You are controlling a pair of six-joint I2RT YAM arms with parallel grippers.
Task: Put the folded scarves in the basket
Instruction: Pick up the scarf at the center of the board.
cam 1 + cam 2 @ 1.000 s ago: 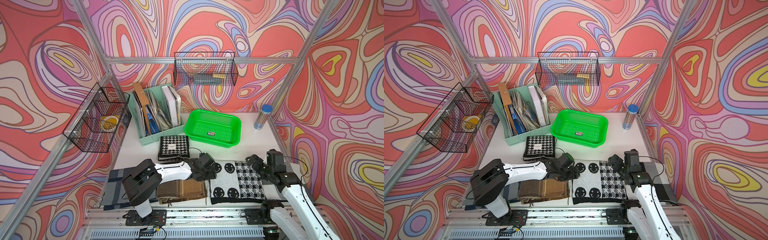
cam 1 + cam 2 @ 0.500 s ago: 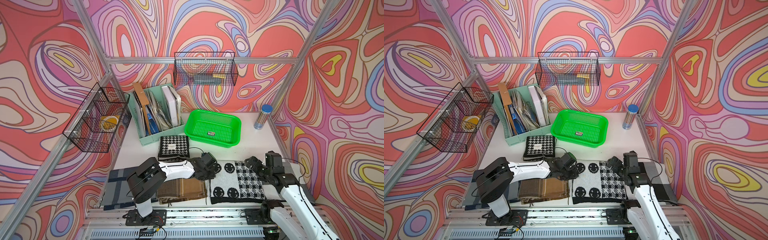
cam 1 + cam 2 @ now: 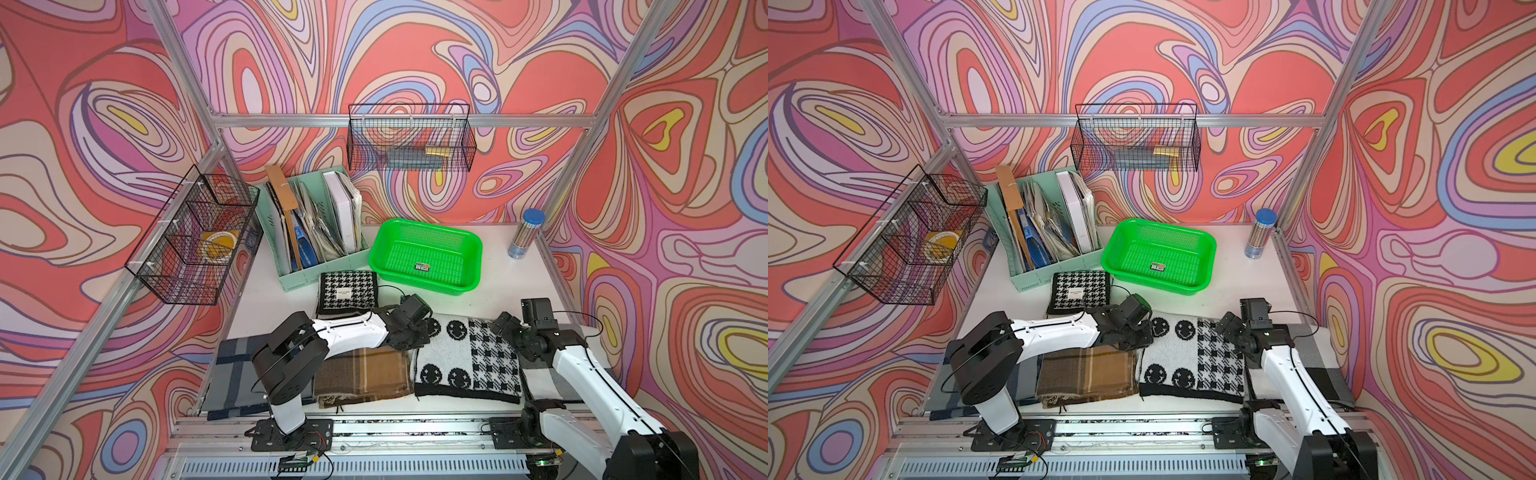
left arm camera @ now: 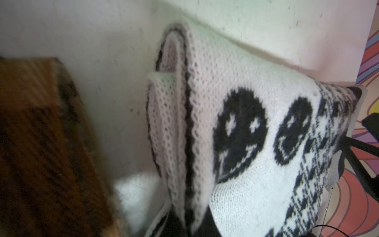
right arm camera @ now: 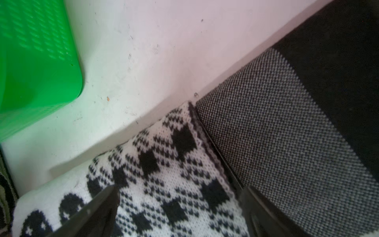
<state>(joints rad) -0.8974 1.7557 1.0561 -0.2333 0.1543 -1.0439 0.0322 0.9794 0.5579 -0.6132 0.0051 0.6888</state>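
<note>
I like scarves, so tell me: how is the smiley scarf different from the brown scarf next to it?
The smiley scarf is black and white with faces and checks; the brown scarf is plaid. The smiley scarf looks wider than the brown scarf. The left pincer is shut on the smiley scarf's edge and the open right pincer straddles its corner; nothing grips the brown scarf. Both lie folded on the table.

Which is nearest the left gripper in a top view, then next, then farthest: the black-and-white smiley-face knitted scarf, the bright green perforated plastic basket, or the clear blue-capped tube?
1. The black-and-white smiley-face knitted scarf, pinched in the left gripper.
2. The bright green perforated plastic basket, behind the gripper, mid-table.
3. The clear blue-capped tube, back right corner.
</note>
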